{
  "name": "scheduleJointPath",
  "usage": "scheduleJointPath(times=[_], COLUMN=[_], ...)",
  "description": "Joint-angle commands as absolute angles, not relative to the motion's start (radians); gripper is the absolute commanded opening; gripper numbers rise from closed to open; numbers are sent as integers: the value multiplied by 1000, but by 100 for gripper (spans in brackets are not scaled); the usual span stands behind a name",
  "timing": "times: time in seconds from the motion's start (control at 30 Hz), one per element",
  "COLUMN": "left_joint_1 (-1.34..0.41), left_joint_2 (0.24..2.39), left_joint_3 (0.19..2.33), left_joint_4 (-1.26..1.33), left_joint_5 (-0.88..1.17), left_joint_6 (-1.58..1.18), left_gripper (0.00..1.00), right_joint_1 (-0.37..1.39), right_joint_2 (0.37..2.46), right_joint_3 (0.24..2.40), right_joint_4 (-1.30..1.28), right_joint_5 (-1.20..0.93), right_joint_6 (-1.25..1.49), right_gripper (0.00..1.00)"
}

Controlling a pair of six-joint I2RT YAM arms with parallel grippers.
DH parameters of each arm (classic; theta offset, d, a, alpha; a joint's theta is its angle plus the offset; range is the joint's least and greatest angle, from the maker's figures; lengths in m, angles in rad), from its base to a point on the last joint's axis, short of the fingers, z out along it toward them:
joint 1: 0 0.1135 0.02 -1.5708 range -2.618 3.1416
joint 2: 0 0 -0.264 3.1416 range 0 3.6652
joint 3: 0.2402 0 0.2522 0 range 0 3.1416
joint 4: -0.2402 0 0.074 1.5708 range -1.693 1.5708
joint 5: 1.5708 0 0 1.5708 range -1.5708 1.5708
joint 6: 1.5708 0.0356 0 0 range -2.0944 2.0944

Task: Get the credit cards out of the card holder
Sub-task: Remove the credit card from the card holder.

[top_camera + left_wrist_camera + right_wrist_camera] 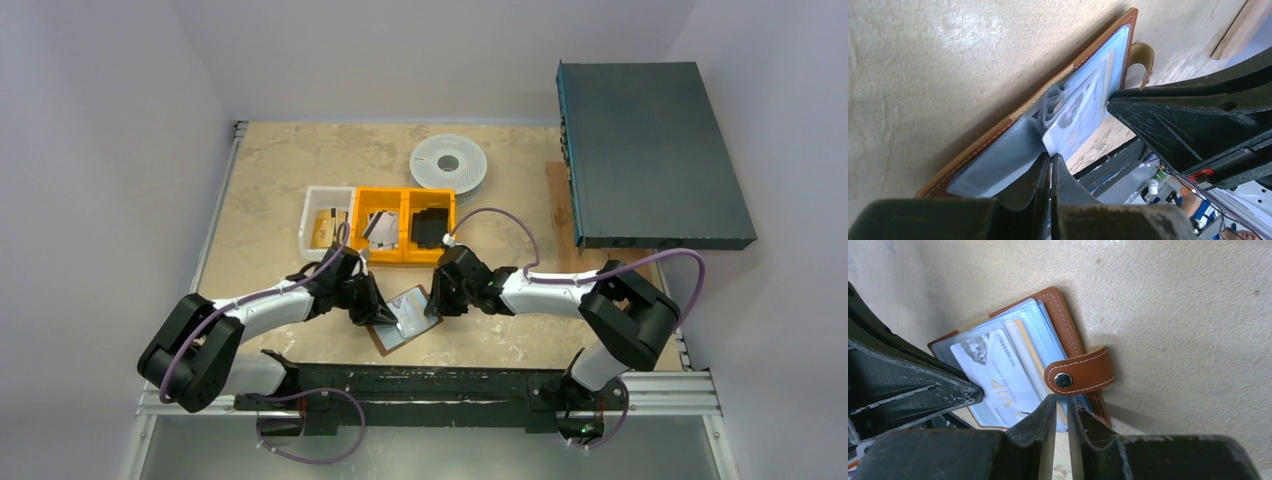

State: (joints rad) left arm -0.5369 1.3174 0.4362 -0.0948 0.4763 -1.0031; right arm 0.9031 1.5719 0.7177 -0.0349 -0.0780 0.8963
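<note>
The brown card holder [392,340] lies open on the table between my two grippers, its pale grey-blue sleeves facing up. A whitish "VIP" credit card [993,370] sticks partway out of a sleeve. My left gripper [1050,159] is shut on that card's [1075,125] corner at the holder's [978,145] left side [375,312]. My right gripper [1062,401] is shut on the sleeve edge of the holder [1063,315], just below the snap strap [1080,371], at the holder's right side [437,305]. More cards show edge-on in the sleeves.
Behind the holder stand a white bin [325,225] and two orange bins [405,250], one with cards [382,228] and one with a few black cards. A white spool [448,162] lies farther back. A dark box [650,150] sits at the right.
</note>
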Motion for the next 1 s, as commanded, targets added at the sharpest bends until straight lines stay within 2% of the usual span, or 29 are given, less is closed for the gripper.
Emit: scheduleJointPath(times=[0.0,0.5,0.97], left_joint_1=[-529,-488,-486], left_joint_2=[1274,1243,1114], left_joint_3=[499,527,578], left_joint_4=[-308,-462,-583], left_joint_5=[405,383,357], left_joint_6=[-924,-839,-795], left_gripper=[0,0,0], right_joint_1=[902,899,899], right_joint_2=[1610,1613,1563], right_joint_3=[713,700,748], right_joint_4=[-85,-73,-92], right_joint_5=[-51,-54,-59], right_joint_6=[891,896,873], right_gripper=[15,15,15])
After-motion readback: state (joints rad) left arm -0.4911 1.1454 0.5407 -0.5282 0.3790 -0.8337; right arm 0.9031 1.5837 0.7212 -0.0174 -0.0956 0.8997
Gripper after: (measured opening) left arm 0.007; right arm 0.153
